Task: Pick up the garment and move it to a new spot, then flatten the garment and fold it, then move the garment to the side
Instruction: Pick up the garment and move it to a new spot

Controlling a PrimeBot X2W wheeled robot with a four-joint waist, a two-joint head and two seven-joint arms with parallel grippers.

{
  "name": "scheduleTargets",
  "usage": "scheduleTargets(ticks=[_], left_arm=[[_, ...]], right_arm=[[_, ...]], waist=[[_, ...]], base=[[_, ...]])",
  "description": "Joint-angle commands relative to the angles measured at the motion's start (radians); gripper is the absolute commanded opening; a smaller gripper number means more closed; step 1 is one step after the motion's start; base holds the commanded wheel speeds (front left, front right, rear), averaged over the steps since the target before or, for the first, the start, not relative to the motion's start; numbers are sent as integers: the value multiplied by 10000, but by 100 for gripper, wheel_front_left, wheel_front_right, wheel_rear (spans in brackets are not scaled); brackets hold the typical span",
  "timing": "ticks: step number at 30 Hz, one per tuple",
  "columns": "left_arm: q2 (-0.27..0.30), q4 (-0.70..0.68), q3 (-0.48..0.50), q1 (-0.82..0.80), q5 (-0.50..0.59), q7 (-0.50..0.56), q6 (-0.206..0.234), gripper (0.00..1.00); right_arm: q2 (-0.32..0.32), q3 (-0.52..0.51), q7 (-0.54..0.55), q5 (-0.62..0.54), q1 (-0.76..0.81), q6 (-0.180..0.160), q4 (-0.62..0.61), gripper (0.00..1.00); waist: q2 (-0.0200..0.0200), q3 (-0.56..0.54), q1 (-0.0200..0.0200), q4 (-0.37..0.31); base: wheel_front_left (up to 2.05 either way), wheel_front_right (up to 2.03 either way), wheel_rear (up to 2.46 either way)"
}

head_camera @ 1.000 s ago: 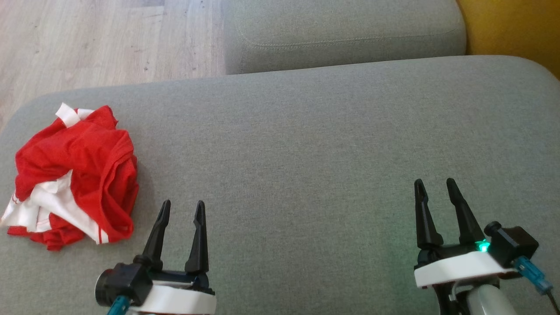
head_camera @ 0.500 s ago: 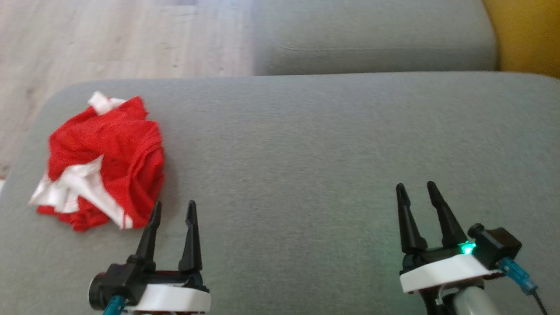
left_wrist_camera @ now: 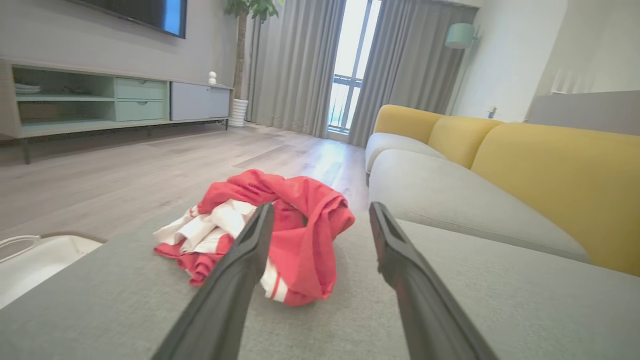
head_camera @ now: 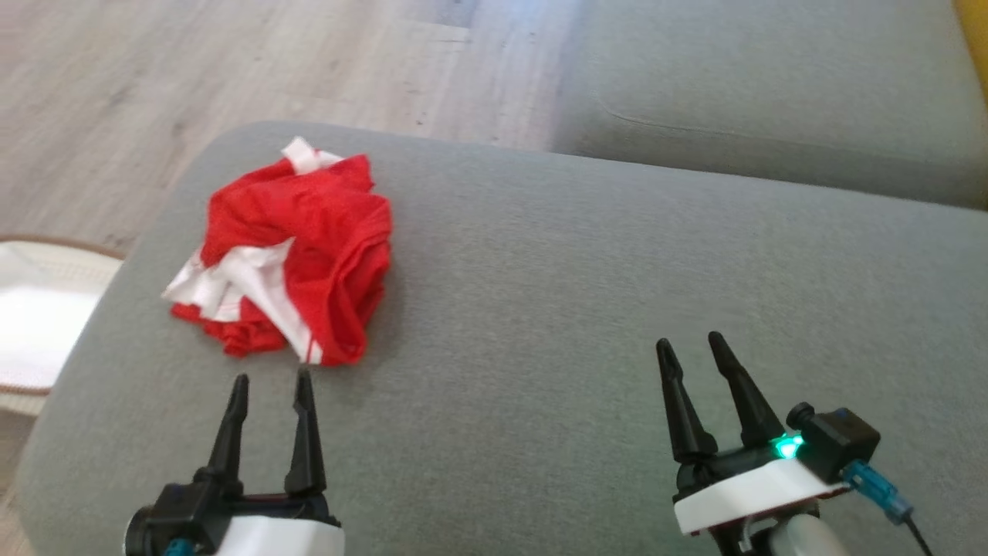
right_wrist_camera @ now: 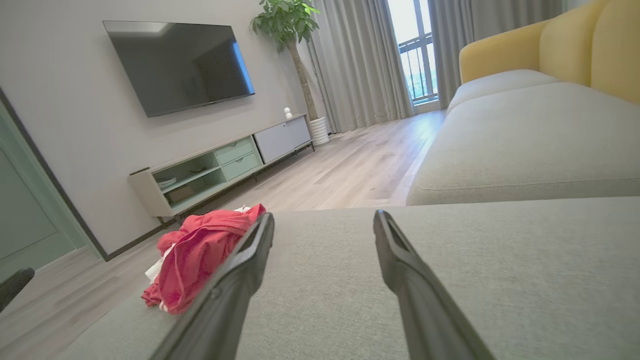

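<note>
Toward the far left corner of the grey seat cushion (head_camera: 540, 309), the garment (head_camera: 289, 259) is lying in a crumpled red and white heap, with a white band showing along its near side. The left end effector (head_camera: 272, 380) is hovering just short of the heap with its two dark fingers spread apart and gripping nothing. Its tips are pointing at the garment's near edge, and a narrow strip of bare grey fabric is lying between them and the cloth. In the left wrist view, the heap is sitting ahead of the fingers, partly behind the left one. The right end effector (head_camera: 689, 340) is waiting well apart to the right over bare cushion, its fingers likewise spread and empty.

A second grey cushion (head_camera: 772, 85) is sitting beyond the first on the right, with a yellow backrest (left_wrist_camera: 550, 170) rising behind it. Pale wooden floor (head_camera: 231, 62) is running past the cushion's far edge. A white container with a brown rim (head_camera: 31, 309) is standing on the floor beside the cushion's left edge, near the garment. Further off, a wall-mounted television (right_wrist_camera: 180, 62) is hanging above a low cabinet (right_wrist_camera: 220, 160), beside a potted plant (right_wrist_camera: 287, 20) and grey curtains (left_wrist_camera: 300, 65).
</note>
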Motion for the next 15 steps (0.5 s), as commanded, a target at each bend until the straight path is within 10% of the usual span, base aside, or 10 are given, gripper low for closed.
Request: scheduleTargets(ticks=[1,15], left_arm=[[-24,-363,377,-272,80,-95,-20,100],[-24,-455,682,-99,124,-95,-82,100]], right_arm=[[-66,283,-111,85,-149,-7,-281,100],[-66,621,-111,180,-68,-7,-219,100]], waist=[[0,-82,0,251],[0,-124,0,806]], base=[[0,0,0],[0,0,0]])
